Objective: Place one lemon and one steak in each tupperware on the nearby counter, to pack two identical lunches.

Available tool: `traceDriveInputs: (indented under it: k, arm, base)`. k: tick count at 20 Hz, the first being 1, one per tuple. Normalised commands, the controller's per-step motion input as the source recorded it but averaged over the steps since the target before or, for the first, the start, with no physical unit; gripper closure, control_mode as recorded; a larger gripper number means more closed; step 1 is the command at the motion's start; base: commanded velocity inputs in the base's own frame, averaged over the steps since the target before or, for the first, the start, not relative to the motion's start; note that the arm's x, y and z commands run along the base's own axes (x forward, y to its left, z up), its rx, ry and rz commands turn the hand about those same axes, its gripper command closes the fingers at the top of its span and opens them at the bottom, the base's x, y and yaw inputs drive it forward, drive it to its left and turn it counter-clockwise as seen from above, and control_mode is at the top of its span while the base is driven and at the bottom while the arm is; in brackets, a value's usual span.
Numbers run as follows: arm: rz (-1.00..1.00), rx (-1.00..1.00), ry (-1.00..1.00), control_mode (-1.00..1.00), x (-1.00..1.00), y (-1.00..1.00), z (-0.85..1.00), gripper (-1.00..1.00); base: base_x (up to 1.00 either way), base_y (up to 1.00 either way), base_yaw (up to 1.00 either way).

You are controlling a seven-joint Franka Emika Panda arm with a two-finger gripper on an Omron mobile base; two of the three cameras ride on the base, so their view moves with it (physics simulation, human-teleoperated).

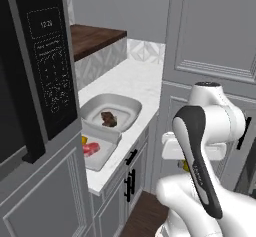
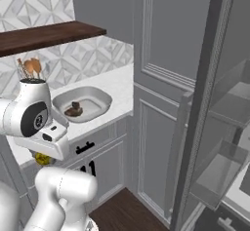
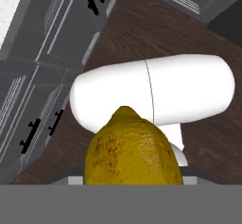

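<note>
So the counter point(image 1: 132, 78) sits off to the claw's left and a bit higher up. On it, the deep tub point(image 1: 111, 112) has the dark steak point(image 1: 108, 119) inside. Nearer the camera, the flat tray point(image 1: 98, 154) carries the red steak point(image 1: 91, 148) with a bright lemon point(image 1: 84, 140) beside it. The claw point(image 1: 185, 166) hangs out past the counter edge, clenched on the spotty dull lemon point(image 3: 133, 154).

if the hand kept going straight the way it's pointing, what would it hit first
Judging by the hand view, the hand, shut on the dull yellow lemon, points down at the robot's own white arm, with the dark wooden floor beyond. Depth is unclear.
</note>
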Motion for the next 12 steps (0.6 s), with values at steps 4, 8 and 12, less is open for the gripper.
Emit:
traceDriveInputs:
  k: [4,8,12]
  arm:
    - [0.0,0.0,0.0,1.0,0.0,0.0,0.0,1.0]
    - [0.0,0.0,0.0,1.0,0.0,0.0,0.0,1.0]
    - [0.0,0.0,0.0,1.0,0.0,0.0,0.0,1.0]
  base:
    - [0.79,0.07,0.0]
    - [0.56,0.11,-0.02]
    - [0.0,0.0,0.0]
